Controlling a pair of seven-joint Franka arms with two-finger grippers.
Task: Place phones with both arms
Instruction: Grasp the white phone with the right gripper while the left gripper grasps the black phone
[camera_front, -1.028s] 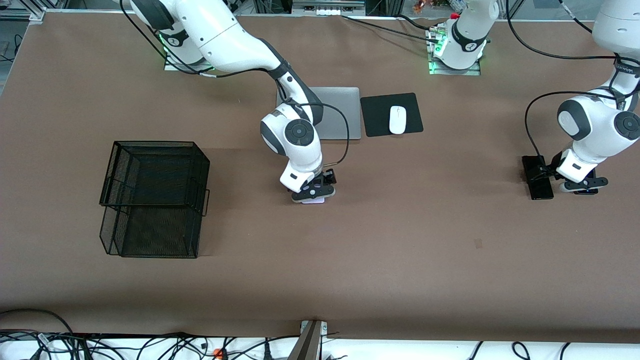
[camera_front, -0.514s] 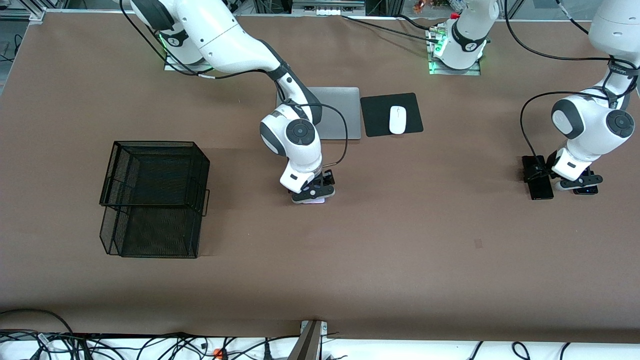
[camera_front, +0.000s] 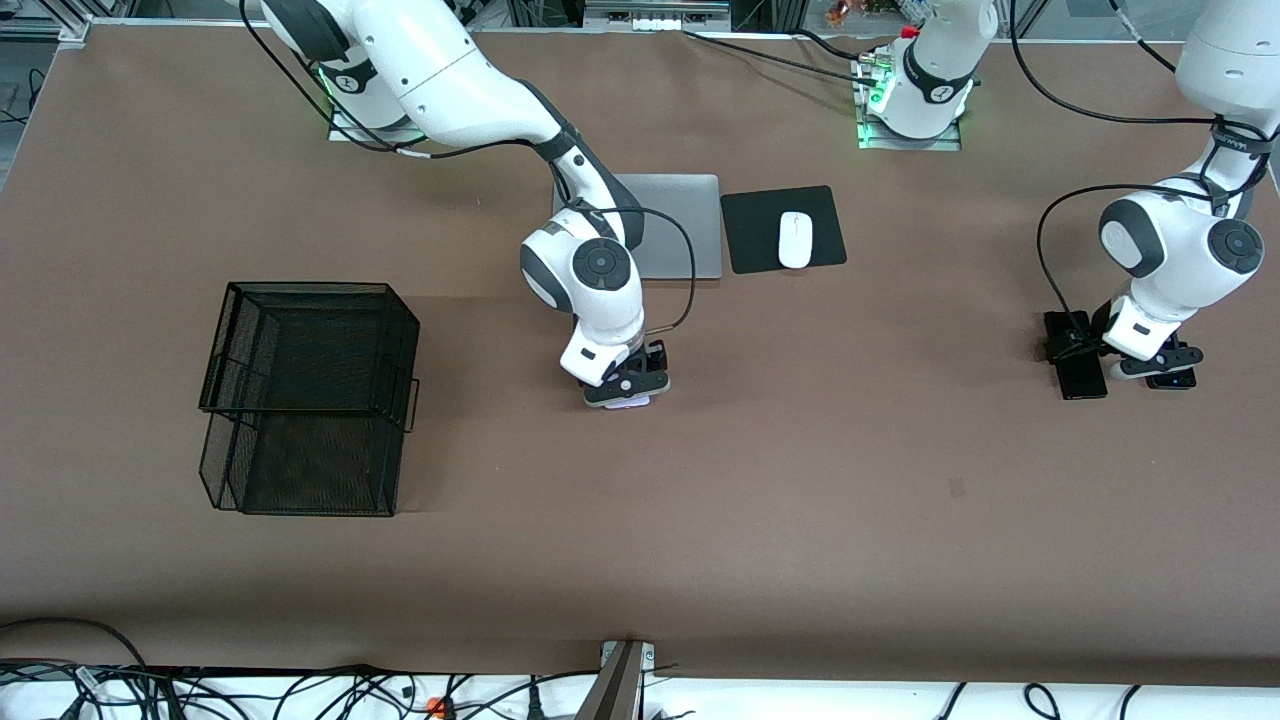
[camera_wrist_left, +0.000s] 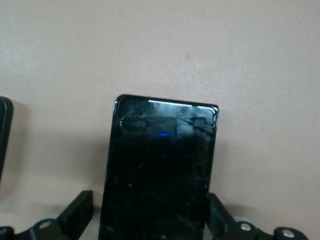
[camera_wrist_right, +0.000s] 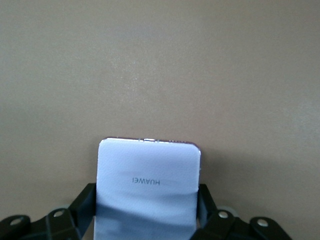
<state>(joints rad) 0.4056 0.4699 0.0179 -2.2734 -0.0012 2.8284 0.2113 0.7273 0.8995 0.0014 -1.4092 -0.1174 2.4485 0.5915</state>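
Obstacles: wire basket (camera_front: 308, 396), laptop (camera_front: 668, 226), mouse (camera_front: 795, 240) on mat (camera_front: 783, 228); bare table (camera_front: 800, 480) nearer the front camera.

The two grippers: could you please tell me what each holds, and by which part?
The right gripper clamps the lavender phone by its long edges. The left gripper's fingers flank the small black phone, not visibly clamping.

The surface (camera_front: 800, 520) is a flat brown mat covering the whole work area, evenly lit, with a small dark mark (camera_front: 957, 487) toward the left arm's end. A white ledge (camera_front: 300, 695) runs along the edge nearest the front camera, carrying loose black cables (camera_front: 120, 680). A metal bracket (camera_front: 622, 680) stands at the middle of that edge.
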